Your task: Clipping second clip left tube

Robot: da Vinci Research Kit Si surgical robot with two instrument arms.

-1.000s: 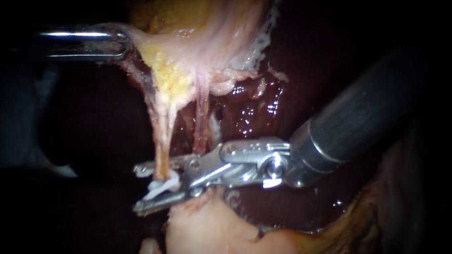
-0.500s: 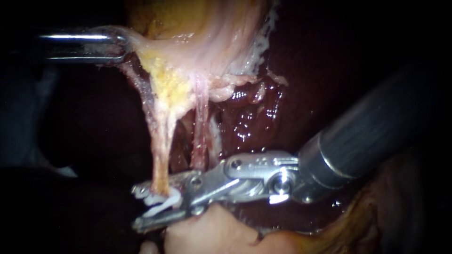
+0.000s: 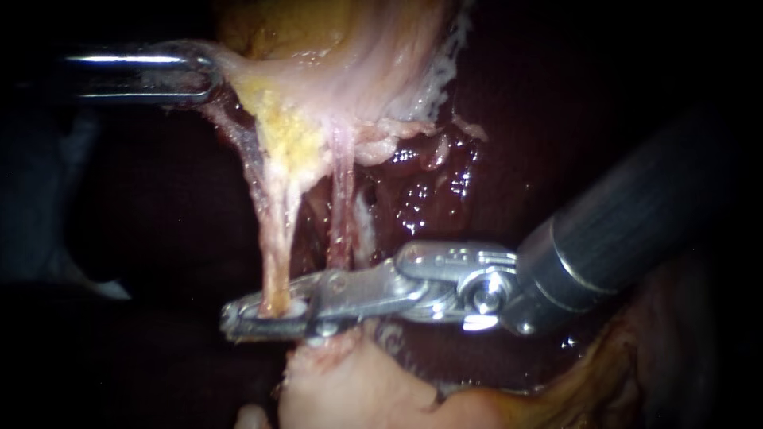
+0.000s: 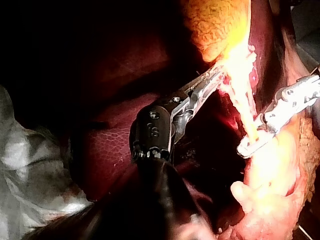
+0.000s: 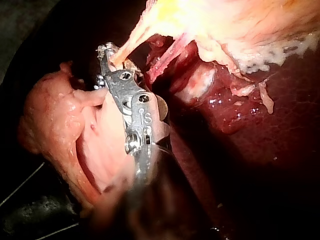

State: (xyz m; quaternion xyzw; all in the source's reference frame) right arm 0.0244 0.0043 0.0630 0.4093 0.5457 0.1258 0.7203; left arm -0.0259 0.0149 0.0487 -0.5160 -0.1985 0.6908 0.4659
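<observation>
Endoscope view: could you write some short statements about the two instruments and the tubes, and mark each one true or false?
1. The right instrument has its jaws shut on the left tube. True.
2. The left instrument touches no tissue. False: its jaws grip pale tissue, pulled taut.
3. The right tube lies between the right instrument's jaws. False: only the left tube does.
4. Dark red liver shows behind the tubes. True.

The endoscope faces the pale, stretched left tube (image 3: 274,238) closely. Each wrist camera looks along its own shaft, from opposite sides; all three share that tube and the silver right instrument (image 3: 238,318).
</observation>
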